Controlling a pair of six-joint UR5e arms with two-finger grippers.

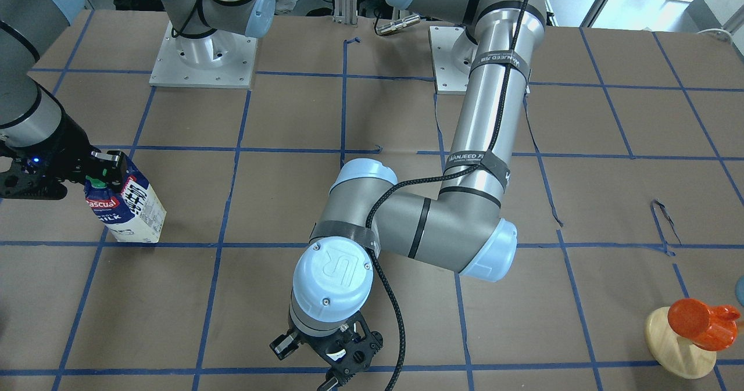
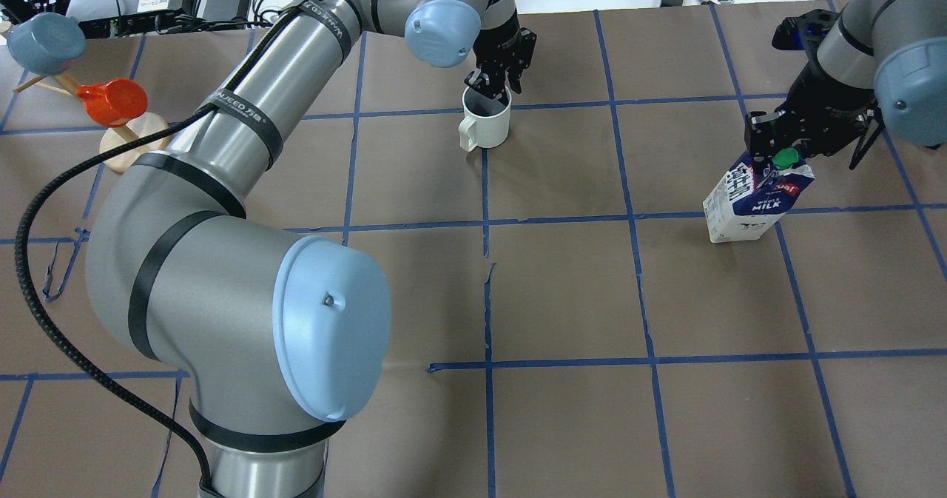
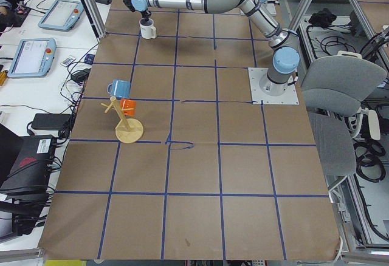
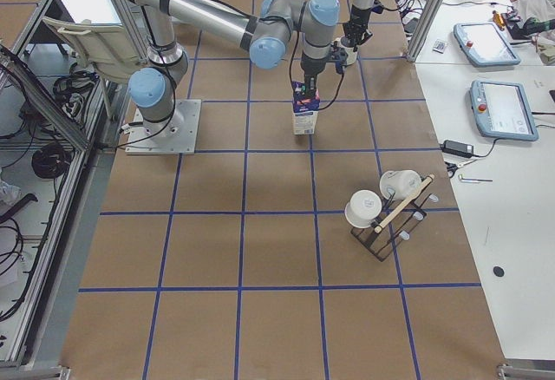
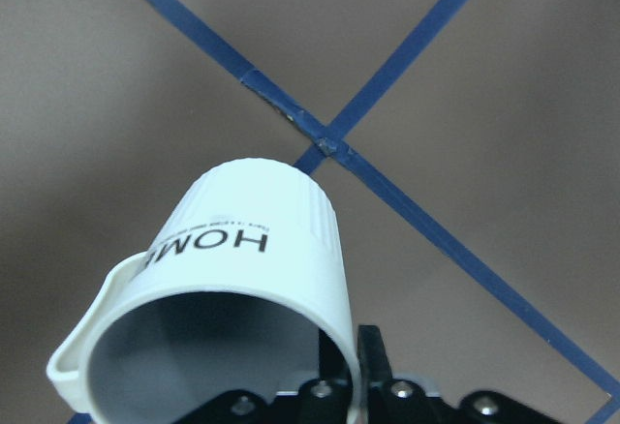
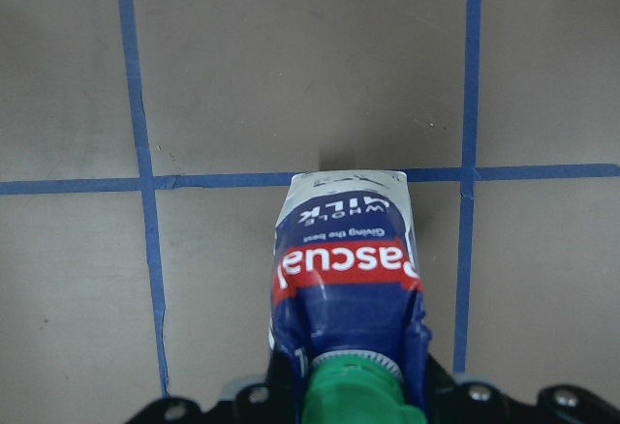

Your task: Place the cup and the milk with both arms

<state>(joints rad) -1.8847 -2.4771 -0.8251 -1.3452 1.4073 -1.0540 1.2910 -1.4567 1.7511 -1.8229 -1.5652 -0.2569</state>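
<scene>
The white cup [image 2: 486, 122] stands on the table at the far middle, handle to its left, "HOME" lettering on its side [image 5: 242, 269]. My left gripper [image 2: 494, 87] is over it, opening at its far rim with one finger inside and one outside [image 5: 371, 351]. The blue and white milk carton [image 2: 755, 202] with a green cap [image 6: 354, 395] is held just above the table at the right. My right gripper [image 2: 773, 159] is shut on its gable top. In the front view the milk [image 1: 125, 205] shows; the cup is hidden under my left wrist.
An orange cup [image 2: 111, 102] and a blue cup [image 2: 44, 39] hang on a wooden stand at the far left. A rack with white cups [image 4: 386, 206] stands to the right. Blue tape lines [image 2: 486, 298] grid the brown table. The arm bases [image 1: 203, 60] sit at the robot's edge.
</scene>
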